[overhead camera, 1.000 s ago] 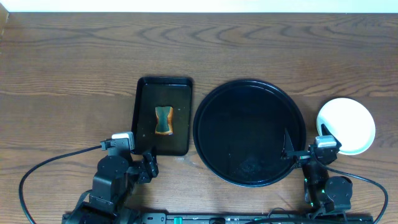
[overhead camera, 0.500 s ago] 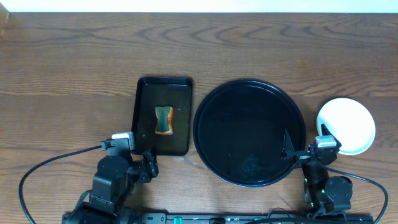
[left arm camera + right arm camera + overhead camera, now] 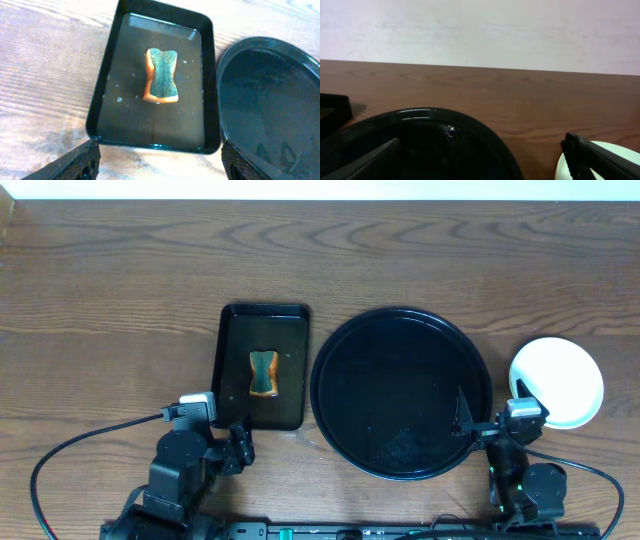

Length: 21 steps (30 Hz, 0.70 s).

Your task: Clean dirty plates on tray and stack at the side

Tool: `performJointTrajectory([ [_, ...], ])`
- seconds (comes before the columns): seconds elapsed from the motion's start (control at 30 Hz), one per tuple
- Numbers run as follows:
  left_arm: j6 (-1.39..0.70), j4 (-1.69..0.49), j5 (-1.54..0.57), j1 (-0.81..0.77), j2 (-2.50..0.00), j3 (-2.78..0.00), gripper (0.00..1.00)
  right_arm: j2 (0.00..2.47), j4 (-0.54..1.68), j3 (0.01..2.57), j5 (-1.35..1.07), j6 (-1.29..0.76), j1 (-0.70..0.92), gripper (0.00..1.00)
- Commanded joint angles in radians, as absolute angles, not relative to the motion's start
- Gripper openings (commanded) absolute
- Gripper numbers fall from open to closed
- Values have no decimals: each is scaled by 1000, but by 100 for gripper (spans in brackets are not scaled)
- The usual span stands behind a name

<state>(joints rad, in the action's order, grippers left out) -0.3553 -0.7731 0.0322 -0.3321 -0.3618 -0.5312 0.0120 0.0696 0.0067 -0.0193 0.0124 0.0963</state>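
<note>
The large round black tray [image 3: 400, 392] sits right of centre with no plates on it; it also shows in the left wrist view [image 3: 270, 105] and the right wrist view [image 3: 420, 145]. A white plate stack [image 3: 557, 380] stands on the table just right of the tray, underside up; its edge shows in the right wrist view [image 3: 570, 167]. My left gripper [image 3: 235, 442] is open and empty at the near edge, in front of the small rectangular tray. My right gripper [image 3: 490, 420] is open and empty at the near edge, between the round tray and the plates.
A rectangular black tray [image 3: 262, 365] left of the round tray holds shallow water and an orange-and-green sponge [image 3: 263, 373], also in the left wrist view [image 3: 161, 75]. Cables run along the near edge of the wooden table [image 3: 120, 300].
</note>
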Motion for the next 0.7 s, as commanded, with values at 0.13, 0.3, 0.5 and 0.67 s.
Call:
performJointTrajectory([
  [0.13, -336, -803, 25, -220, -305, -495, 79, 6, 72, 5, -27, 27, 91, 99],
  [0.3, -226, -709, -66, -91, -183, -384, 79, 6, 73, 5, -27, 27, 91, 99],
  [0.5, -175, -476, -88, -33, -17, -229, 78, 6, 73, 6, -27, 27, 91, 99],
  [0.67, -151, -194, -87, -30, -1, -116, 78, 6, 73, 5, -27, 27, 91, 99],
])
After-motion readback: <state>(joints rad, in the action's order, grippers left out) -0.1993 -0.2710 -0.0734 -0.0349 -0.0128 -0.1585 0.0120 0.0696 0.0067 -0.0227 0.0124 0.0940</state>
